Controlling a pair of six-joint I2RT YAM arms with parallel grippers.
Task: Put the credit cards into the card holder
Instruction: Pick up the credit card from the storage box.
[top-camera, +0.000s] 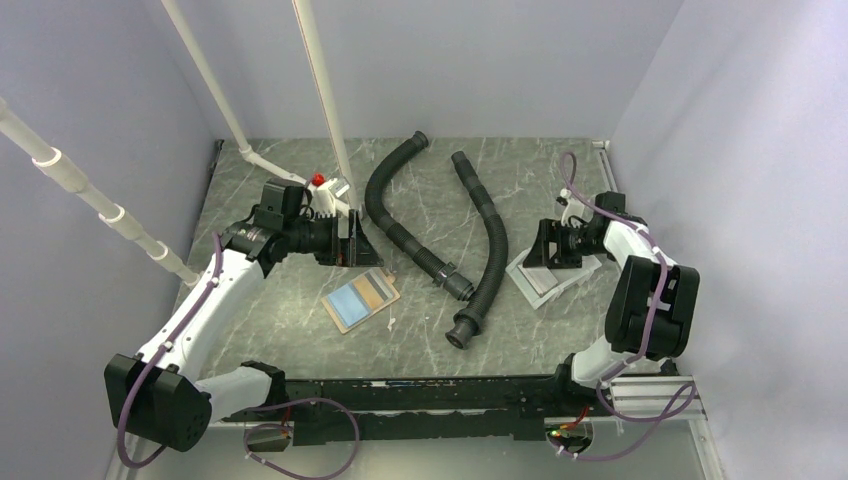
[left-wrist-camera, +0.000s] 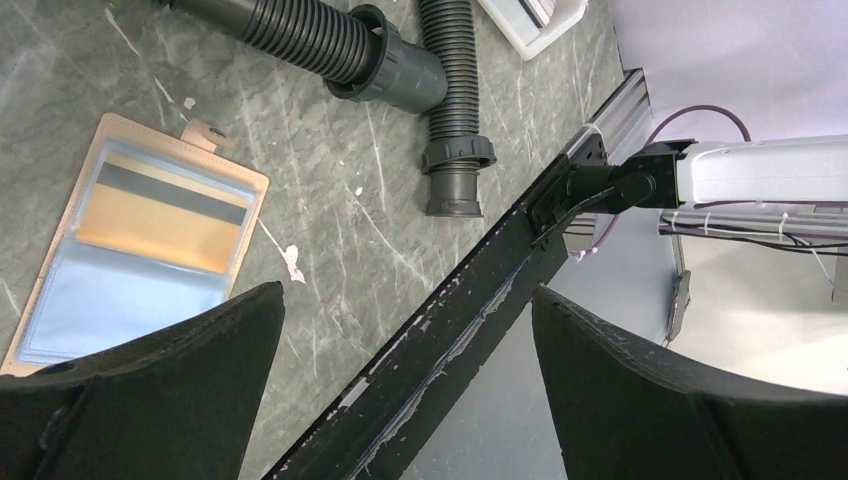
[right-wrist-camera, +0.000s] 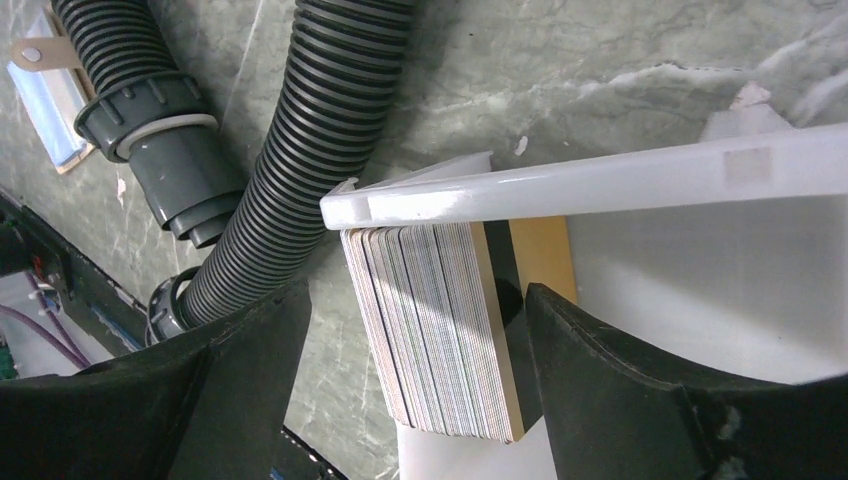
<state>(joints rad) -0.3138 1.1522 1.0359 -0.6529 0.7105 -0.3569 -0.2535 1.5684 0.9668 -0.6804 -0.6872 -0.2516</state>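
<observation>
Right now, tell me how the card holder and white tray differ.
Card holder: tan, spread open, blue and orange inside; white tray: plain white. The tray holds a thick stack of credit cards; the card holder has no stack. The right gripper straddles the tray's stack; the left gripper hangs near the card holder. Both sit on the table.

tabletop (top-camera: 290, 335): is showing a smooth grey-green stone-look surface with pale veins, faintly sheening.
card holder (top-camera: 361, 299): is looking like matt tan leather with a stitched border; its inner pockets are showing smooth blue and orange faces.
credit cards (right-wrist-camera: 430, 330): are showing thin smooth plastic, their stacked edges layering finely.
tray (right-wrist-camera: 600, 185): is gleaming as glossy white plastic.
hoses (top-camera: 497, 245): are showing matt black ribbed plastic; their end cuffs are looking smooth and grey.
rail (left-wrist-camera: 450, 330): along the tabletop's near edge, is showing chipped black paint.
jaws: are looking matt black, slightly grainy.
</observation>
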